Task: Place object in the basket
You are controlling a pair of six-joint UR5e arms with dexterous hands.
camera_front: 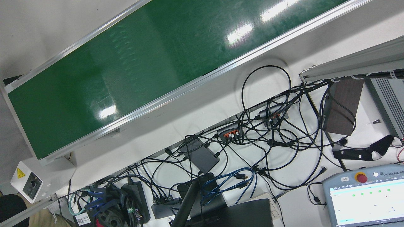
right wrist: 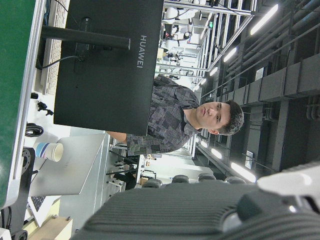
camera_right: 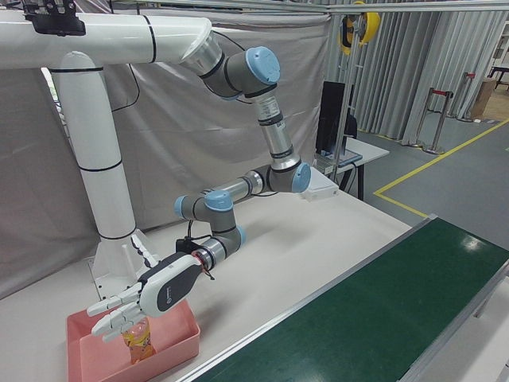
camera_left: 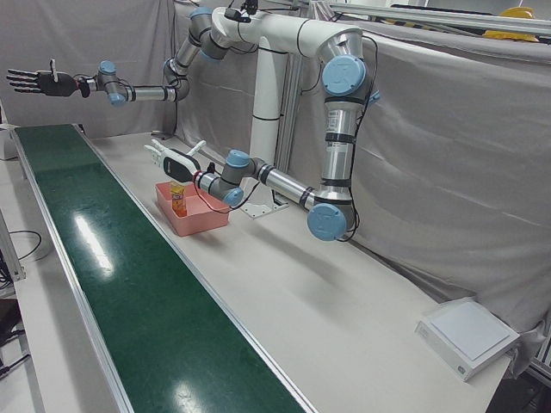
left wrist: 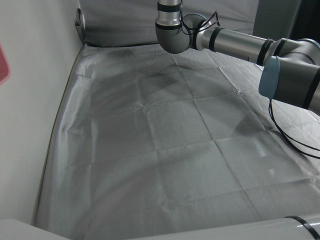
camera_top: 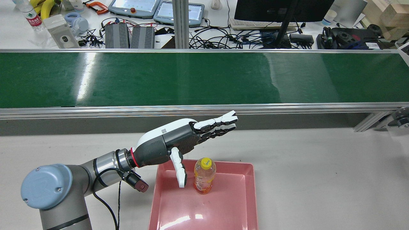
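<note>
Bottle (camera_top: 204,175) upright in tray (camera_top: 246,204); left hand (camera_top: 179,140) apparently empty.

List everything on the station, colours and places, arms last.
bottle: 1, orange with yellow cap, upright in the tray.
tray: 1, pink, on the table before the belt.
belt: 1, green, across the far side of the table, bare.
table: 1, pale grey, under the tray.
monitor: 1, black, on the desk beyond the belt.
pendants: 2, grey, same desk.
left hand: open, over the tray beside the bottle, not touching it.
right hand: open, raised high beyond the belt's end.
</note>
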